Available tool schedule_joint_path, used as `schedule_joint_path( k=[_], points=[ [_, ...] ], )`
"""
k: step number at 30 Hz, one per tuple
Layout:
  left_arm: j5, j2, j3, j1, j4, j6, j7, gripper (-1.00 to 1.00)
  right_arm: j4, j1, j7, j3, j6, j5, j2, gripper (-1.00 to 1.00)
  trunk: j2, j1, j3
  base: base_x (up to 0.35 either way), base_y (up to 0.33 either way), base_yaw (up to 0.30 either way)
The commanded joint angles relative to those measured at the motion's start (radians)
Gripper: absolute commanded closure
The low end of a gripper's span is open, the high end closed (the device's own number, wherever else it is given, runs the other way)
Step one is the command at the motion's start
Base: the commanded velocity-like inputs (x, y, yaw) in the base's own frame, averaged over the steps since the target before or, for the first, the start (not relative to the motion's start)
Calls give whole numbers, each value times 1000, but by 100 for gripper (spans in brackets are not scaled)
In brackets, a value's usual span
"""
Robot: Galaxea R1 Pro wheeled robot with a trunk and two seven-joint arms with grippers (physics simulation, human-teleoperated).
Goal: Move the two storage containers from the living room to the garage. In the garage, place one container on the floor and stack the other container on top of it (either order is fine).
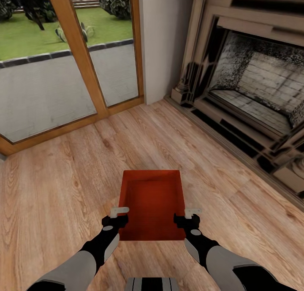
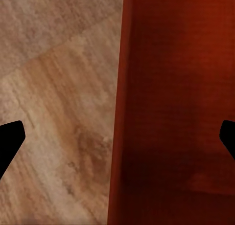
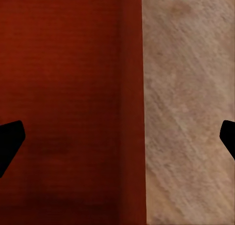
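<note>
One orange-red storage container (image 1: 152, 202) sits open-topped on the light wood plank floor (image 1: 63, 177) of the living room, just ahead of me. My left gripper (image 1: 119, 215) is open at the container's near left wall, its fingers straddling that wall (image 2: 147, 112) in the left wrist view. At the near right wall my right gripper (image 1: 192, 215) is open too, one finger over the inside (image 3: 63, 88) and one over the floor. The garage is out of view.
A stone fireplace (image 1: 253, 92) with a low stepped hearth runs along the right. A wood-framed glass door (image 1: 63, 71) onto a patio and lawn stands at the back left. A white wall corner (image 1: 158, 42) separates them.
</note>
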Motion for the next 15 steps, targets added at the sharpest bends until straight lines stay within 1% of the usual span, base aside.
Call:
schedule_joint_path(
  k=[1, 15],
  points=[
    [8, 1, -8, -1, 1, -2, 7, -100, 1, -1, -7, 3, -1, 6, 0, -100, 0, 0, -1, 0, 0, 0],
    [8, 1, -8, -1, 0, -2, 7, -100, 2, -1, 9, 5, -1, 10, -4, -100, 0, 0, -1, 0, 0, 0]
  ],
)
